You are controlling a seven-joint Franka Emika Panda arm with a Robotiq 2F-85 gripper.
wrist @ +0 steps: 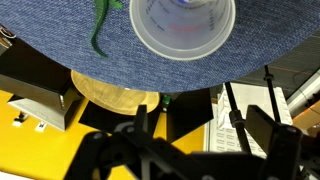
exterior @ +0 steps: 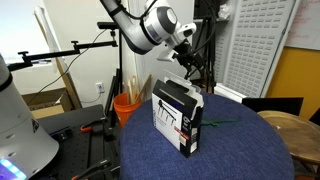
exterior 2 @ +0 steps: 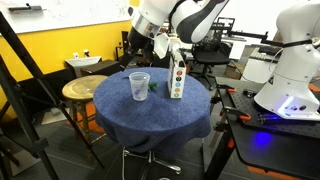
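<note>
Black pincer gapes near tall rectangular carton, translucent cup.

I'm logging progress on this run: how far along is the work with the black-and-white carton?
Looks done: the black-and-white cardboard carton stands upright by itself on the blue-clothed round table, beside the clear plastic cup. In hand: nothing; the gripper hovers open off to the carton's side. Left: probably only lifting the arm clear.
</note>
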